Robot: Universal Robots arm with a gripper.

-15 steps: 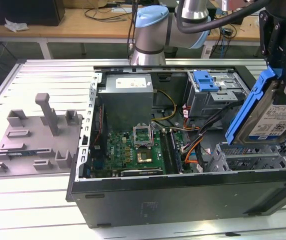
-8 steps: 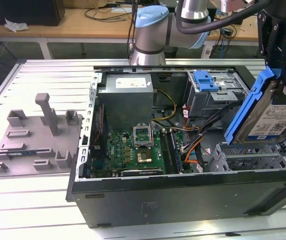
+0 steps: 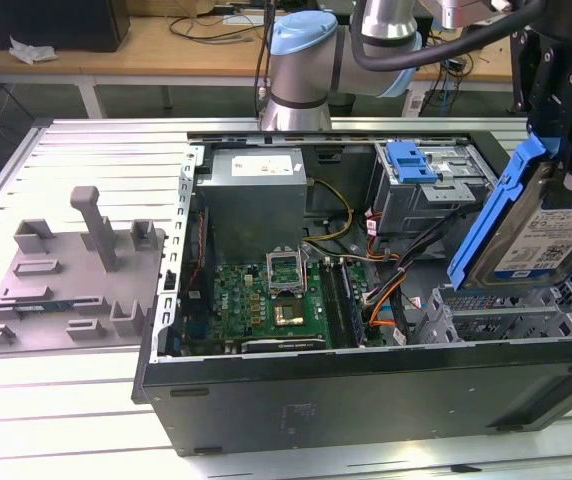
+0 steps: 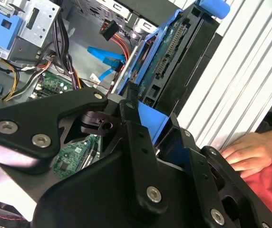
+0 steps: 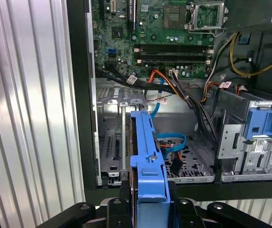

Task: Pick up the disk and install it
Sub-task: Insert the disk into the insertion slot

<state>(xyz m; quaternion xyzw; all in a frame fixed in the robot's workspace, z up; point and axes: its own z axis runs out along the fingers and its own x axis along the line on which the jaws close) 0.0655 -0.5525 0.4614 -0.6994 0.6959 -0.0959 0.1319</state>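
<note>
From my remote desk: gripper (image 3: 564, 172) clamped on the disk (image 3: 538, 238), jaws pinching both sides of its blue frame in the first wrist view (image 5: 148, 173). The disk hangs tilted, label side facing the exterior cam, in the air above the open PC case (image 3: 366, 390) at the exterior view's right.

Status, my read: pick-up done, install not yet. The disk touches no part of the case and sits just above the lower drive cage (image 3: 511, 318), not in it.

Inside the case:
- The motherboard (image 3: 276, 295) is toward the exterior view's left.
- The PSU (image 3: 256, 190) is behind the motherboard.
- Orange, yellow and black cables (image 3: 381, 285) run across the middle.
- The upper drive cage (image 3: 436, 200) carries a blue bracket (image 3: 411, 160).
- The lower drive cage has no drive I can make out, but a loose blue cable (image 5: 174, 142) lies on its perforated floor.

A person's hand (image 4: 250, 151) rests on the ribbed table (image 3: 86, 150), next to the case and near the arm.
</note>
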